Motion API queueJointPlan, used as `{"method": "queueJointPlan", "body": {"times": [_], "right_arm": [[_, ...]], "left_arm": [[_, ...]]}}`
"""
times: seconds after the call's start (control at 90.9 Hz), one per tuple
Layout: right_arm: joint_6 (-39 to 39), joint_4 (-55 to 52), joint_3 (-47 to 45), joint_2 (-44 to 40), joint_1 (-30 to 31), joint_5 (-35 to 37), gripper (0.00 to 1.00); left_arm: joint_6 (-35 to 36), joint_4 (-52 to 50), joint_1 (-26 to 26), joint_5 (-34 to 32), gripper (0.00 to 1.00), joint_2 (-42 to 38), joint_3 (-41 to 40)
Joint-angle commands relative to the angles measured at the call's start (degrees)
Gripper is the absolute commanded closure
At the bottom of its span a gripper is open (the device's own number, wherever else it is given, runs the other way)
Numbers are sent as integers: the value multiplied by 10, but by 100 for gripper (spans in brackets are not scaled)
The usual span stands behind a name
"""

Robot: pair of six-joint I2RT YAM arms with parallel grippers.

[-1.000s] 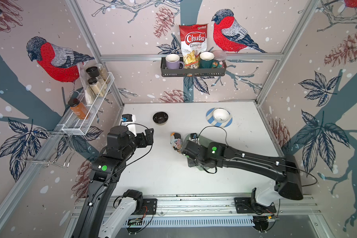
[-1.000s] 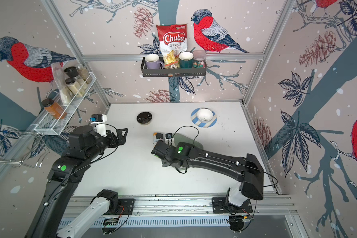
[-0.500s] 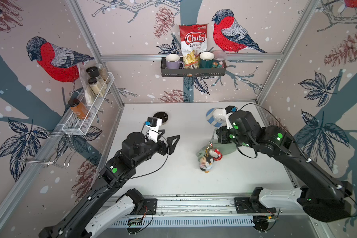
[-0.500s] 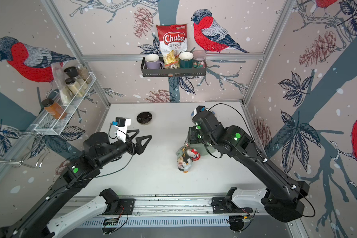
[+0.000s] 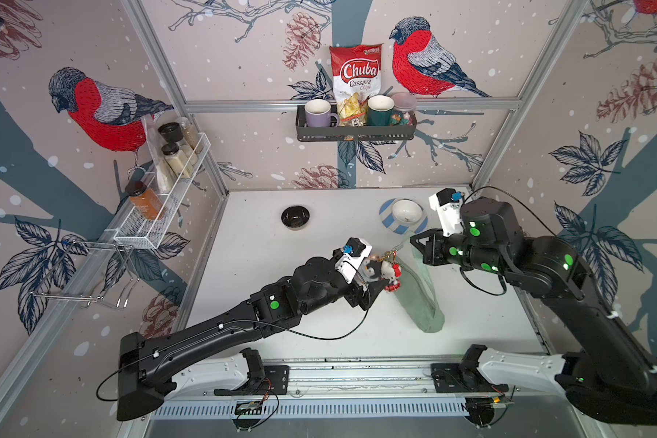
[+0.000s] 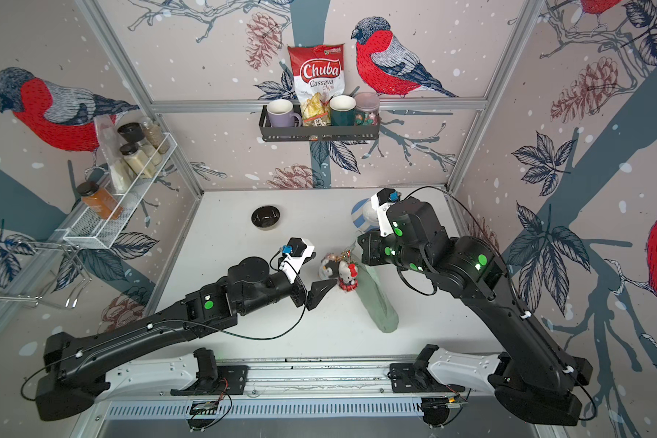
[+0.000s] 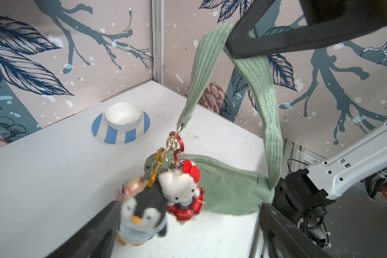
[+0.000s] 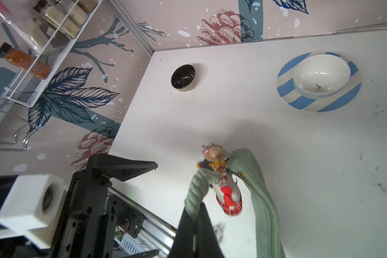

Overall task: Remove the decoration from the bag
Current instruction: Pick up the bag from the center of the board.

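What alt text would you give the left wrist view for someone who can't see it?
A sage-green bag is held by its strap in the shut right end effector, penguin and Hello Kitty charms dangling at its ring. The open left end effector frames the penguin; a bowl sits behind.

Right gripper (image 8: 196, 215): black jaws pinched tight on a sage-green ribbed-fabric strap (image 8: 193, 189). Strap leading to matching crescent-shaped green bag (image 8: 264, 201), zipper side showing, over white tabletop (image 8: 210, 100). Hanging at the strap end, white cat plush charm (image 8: 229, 198) with red bow and tartan dress; beside it a second charm (image 8: 212, 152), blurred. Left gripper (image 8: 155, 210) near, jaws spread wide, touching neither charm. Well apart: small black bowl (image 8: 183, 77); white bowl (image 8: 322, 74) on blue-and-white striped plate (image 8: 304, 105).
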Motion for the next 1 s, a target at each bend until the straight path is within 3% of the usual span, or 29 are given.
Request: {"method": "queueJointPlan", "body": {"times": [0.0,0.209,0.385,0.594,0.858,0.99], "right_arm": [[-14,27,11,-11,-1,-36,100],[-12,31,29,-13,-2,-65,100],[13,56,25,-25,-2,-94,100],[23,81,25,-46,-2,-136,100],[36,109,13,-63,-2,-142,100],[41,122,12,-63,-2,-151,100]], "left_arm": [[26,66,-1,-1,4,-1,-12],[13,11,27,37,17,14,26],[-4,31,27,92,40,27,36],[1,27,27,128,45,42,61],[-20,59,24,182,64,68,74],[-17,59,22,186,64,81,85]]}}
